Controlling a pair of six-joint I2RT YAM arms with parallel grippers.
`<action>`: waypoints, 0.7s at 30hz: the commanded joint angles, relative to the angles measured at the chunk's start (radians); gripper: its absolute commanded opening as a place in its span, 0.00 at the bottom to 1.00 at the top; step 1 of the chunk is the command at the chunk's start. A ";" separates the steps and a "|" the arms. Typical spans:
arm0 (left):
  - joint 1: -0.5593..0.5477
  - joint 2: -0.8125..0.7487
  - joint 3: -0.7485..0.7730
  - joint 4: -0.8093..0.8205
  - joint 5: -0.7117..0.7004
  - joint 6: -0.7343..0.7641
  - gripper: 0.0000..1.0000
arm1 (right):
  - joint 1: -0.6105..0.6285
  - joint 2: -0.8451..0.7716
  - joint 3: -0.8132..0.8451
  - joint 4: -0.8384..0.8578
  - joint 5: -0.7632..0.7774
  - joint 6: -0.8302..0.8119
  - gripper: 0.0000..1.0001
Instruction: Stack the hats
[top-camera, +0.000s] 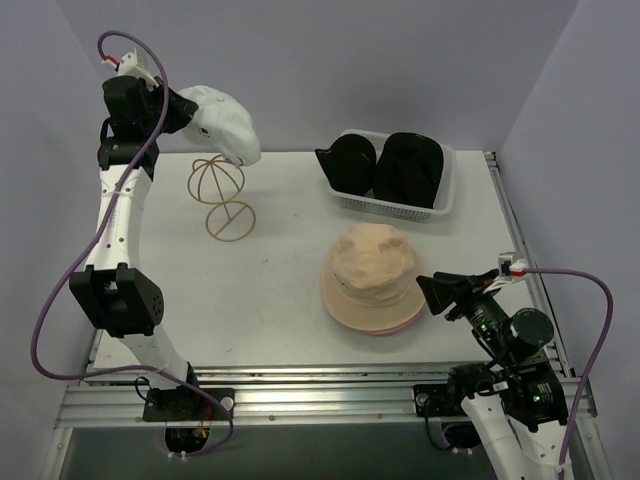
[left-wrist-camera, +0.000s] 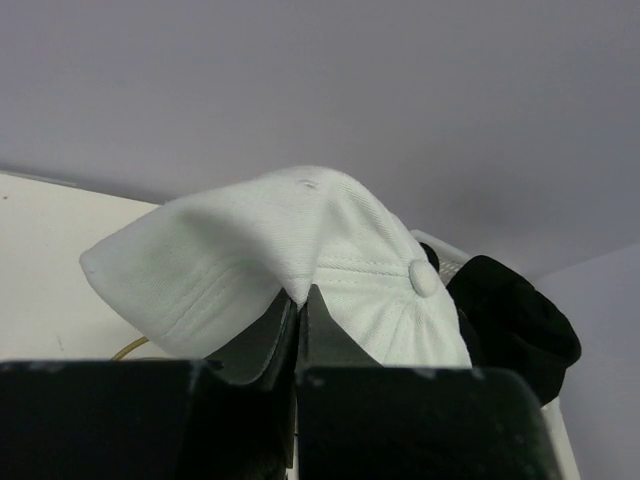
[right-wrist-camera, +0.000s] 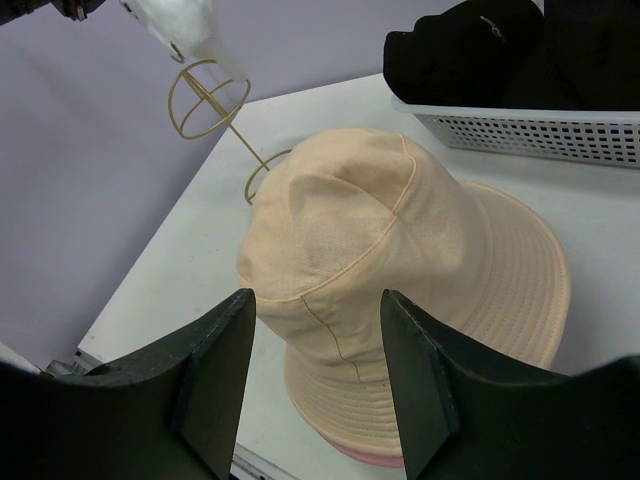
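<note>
My left gripper (top-camera: 196, 116) is raised at the back left and shut on the white cap (top-camera: 228, 122), pinching a fold of its fabric (left-wrist-camera: 300, 290); the cap (left-wrist-camera: 300, 250) hangs above the gold wire frame (top-camera: 220, 190). The tan bucket hat (top-camera: 370, 272) lies on the pink hat, of which only a rim (top-camera: 392, 329) shows. My right gripper (top-camera: 432, 293) is open and empty just right of the tan hat (right-wrist-camera: 380, 240), its jaws about half apart. Two black hats (top-camera: 385, 165) lie in the white basket (top-camera: 440, 205).
The gold wire frame (right-wrist-camera: 207, 100) stands on its ring base at the back left of the table. The white mesh basket (right-wrist-camera: 530, 130) sits at the back right. Purple walls close in the back and sides. Metal rails run along the near edge.
</note>
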 joint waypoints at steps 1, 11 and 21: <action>0.004 0.002 0.070 0.091 0.096 -0.056 0.02 | -0.005 0.017 0.035 0.014 -0.009 -0.031 0.49; 0.002 -0.014 -0.027 0.323 0.193 -0.117 0.02 | -0.006 0.003 0.030 0.013 -0.016 -0.035 0.49; 0.001 0.098 0.044 0.515 0.310 -0.272 0.02 | -0.008 0.017 0.036 0.016 -0.009 -0.038 0.49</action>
